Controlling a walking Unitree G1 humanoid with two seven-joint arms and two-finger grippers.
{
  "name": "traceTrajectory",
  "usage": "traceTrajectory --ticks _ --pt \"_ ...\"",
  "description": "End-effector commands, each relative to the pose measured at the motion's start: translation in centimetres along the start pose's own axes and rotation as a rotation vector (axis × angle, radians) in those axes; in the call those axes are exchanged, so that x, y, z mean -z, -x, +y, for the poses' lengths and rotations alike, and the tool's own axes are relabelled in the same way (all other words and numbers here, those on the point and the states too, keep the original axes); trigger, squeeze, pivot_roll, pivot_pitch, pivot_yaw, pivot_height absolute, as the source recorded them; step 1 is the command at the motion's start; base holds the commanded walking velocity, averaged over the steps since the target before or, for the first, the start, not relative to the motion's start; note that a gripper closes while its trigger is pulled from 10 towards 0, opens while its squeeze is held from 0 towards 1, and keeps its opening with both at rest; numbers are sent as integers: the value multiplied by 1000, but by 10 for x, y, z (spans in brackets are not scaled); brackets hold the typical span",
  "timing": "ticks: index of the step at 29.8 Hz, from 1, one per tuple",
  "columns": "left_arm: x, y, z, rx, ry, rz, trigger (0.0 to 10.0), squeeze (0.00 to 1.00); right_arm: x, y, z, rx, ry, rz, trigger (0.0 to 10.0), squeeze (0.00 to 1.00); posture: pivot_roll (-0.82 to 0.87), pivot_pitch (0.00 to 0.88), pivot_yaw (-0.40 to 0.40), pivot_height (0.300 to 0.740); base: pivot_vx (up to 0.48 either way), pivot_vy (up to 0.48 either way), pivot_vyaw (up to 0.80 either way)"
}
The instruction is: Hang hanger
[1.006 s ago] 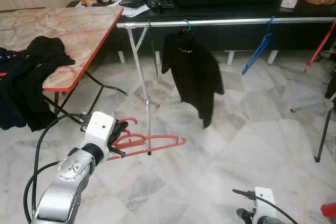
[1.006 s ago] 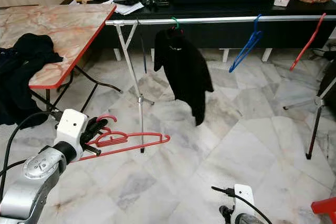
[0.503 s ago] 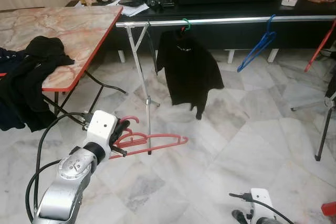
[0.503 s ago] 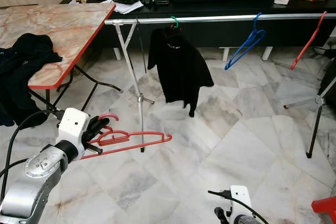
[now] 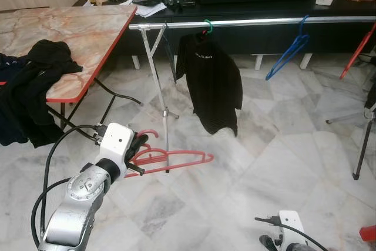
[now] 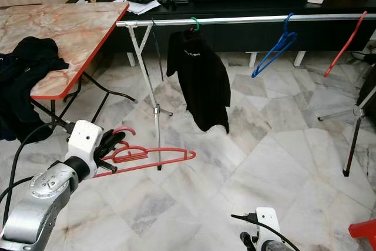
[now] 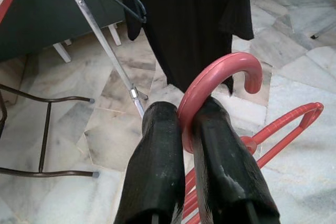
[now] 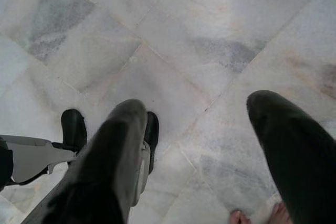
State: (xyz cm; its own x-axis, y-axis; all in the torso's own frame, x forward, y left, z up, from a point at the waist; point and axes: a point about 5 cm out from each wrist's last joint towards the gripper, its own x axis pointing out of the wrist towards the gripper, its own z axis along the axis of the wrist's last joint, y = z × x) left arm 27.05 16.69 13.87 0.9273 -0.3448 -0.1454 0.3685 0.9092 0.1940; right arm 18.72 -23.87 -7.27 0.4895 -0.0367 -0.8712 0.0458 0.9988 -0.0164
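**Hanger in hand, rail ahead**

Clothes rail (image 5: 258, 23) across the room already carries a black shirt (image 5: 214, 89). My left gripper (image 7: 184, 129) pinches the red hanger (image 5: 176, 160) by its neck, hook free for hanging. Right gripper (image 8: 197, 145) idles spread wide.

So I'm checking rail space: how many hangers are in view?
5. A red hanger in the left gripper; on the rail, a dark one at the left end, a green-hooked one under the black shirt, a blue one, and a red one at the right edge. More may be hidden.
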Motion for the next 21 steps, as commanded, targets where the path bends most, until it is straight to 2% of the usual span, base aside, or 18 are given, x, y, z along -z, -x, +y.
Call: traceTrajectory --ticks 1,21 --pt "-4 1 1 7 -7 -15 10000 0 7 0 0 -9 -1 15 0 0 -73 50 48 740 0 0 0" --pt "-6 -1 -8 75 -14 -20 10000 0 3 0 4 -21 23 6 0 0 -73 34 47 740 0 0 0"
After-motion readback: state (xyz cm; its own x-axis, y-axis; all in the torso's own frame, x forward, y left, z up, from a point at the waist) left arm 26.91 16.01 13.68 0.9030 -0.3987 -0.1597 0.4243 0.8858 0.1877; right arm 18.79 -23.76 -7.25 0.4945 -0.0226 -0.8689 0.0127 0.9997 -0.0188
